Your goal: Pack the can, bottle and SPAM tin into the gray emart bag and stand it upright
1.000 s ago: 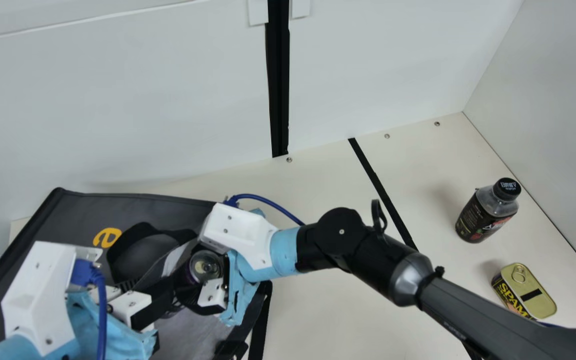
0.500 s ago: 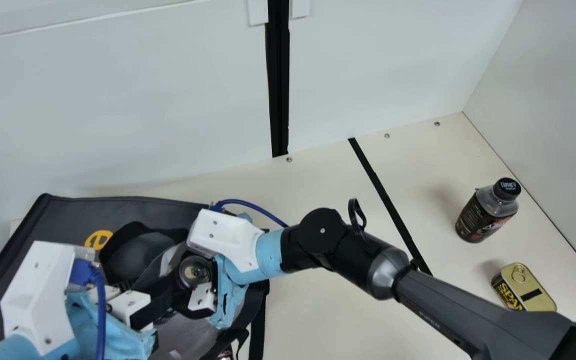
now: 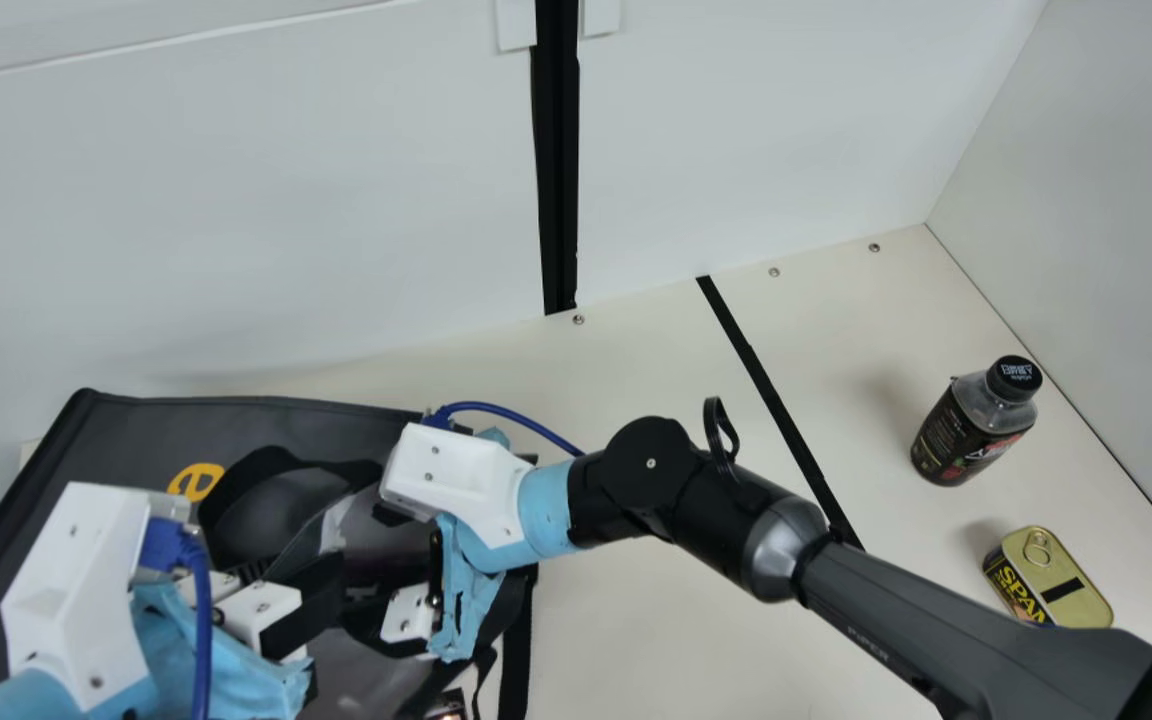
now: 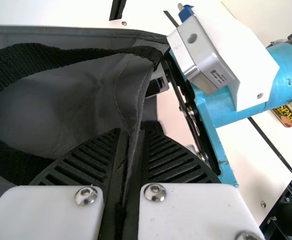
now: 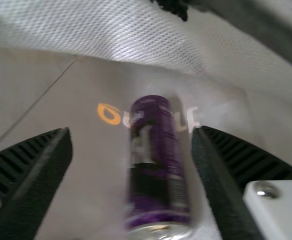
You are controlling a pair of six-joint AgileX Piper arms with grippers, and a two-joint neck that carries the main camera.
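Resting in your soft gray bag, the smooth, round purple can sits below your right gripper, which is spread wide. Your left gripper pinches the bag's thin, stitched edge, near a rough black strap. Your right arm hides a bit of the boxy SPAM tin. The bottle stands near the flat wall.

Table: cream surface, black strip running across it, screws along the back edge. On it, at the main view's left, the gray emart bag. Across the strip, near the right wall, the bottle, capped and upright. Near the bottle, apart from it, the SPAM tin, pull-tab lid facing up.
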